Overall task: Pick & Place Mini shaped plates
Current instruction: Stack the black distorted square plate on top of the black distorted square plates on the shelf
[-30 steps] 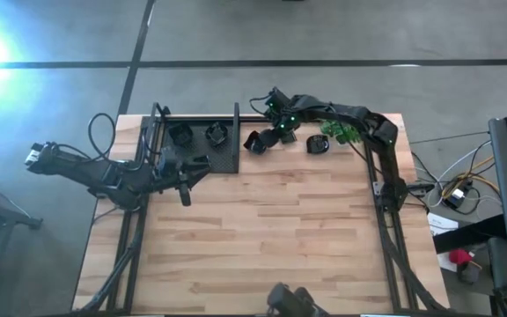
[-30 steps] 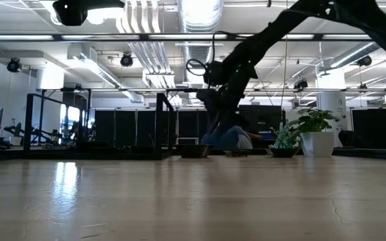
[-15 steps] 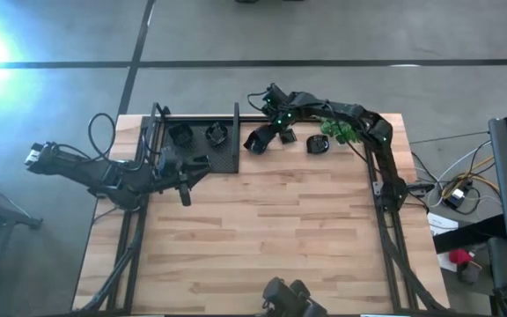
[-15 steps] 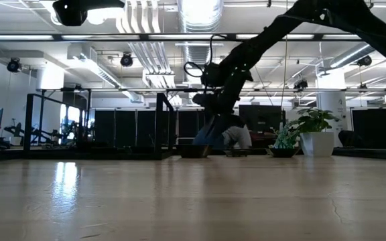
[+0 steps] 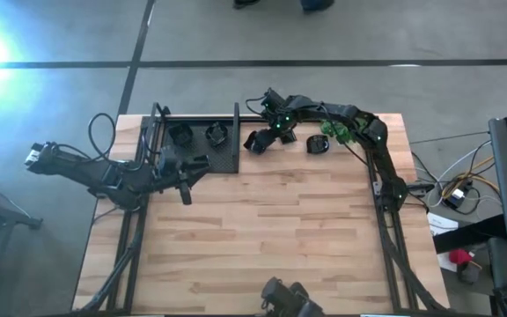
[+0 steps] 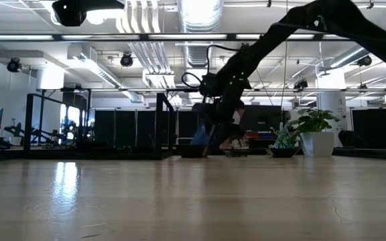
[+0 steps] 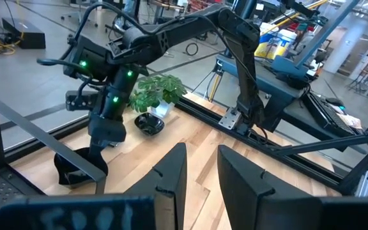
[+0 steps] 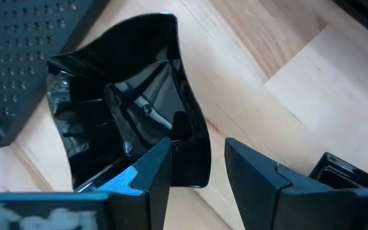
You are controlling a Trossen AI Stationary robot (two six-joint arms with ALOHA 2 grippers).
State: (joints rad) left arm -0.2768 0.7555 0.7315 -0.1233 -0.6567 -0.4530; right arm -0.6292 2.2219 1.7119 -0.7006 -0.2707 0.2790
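Observation:
My right gripper [image 5: 260, 139] is open and low over a glossy black square dish [image 8: 126, 102] that sits flat on the wood next to the tray's right end. One finger stands inside the dish and one outside its wall. Two more small black dishes [image 5: 317, 144] [image 5: 289, 138] rest on the table to its right. Two others [image 5: 180, 134] [image 5: 216, 134] lie in the black tray [image 5: 196, 157]. My left gripper [image 5: 186, 192] waits near the tray's near edge; a narrow gap shows between its fingers [image 7: 202, 153]. My right gripper comes down at the dish's near wall [image 8: 193, 153] slanting from above, one finger [image 8: 152, 169] inside the hollow and the other [image 8: 254, 172] outside. Wood shows between the wall and the outer finger. I cannot tell whether the inner finger touches. The dish rests on the table.
A small green plant [image 5: 337, 132] stands at the far edge beside the right arm. The perforated tray with its upright frame [image 5: 158, 114] fills the far left. The wide wooden middle and near part of the table [image 5: 262, 238] lies bare. A person moves in the room beyond.
My right gripper has come down and moved slightly toward the table's left, closing in on the square dish beside the tray. The dish has stayed where it was.

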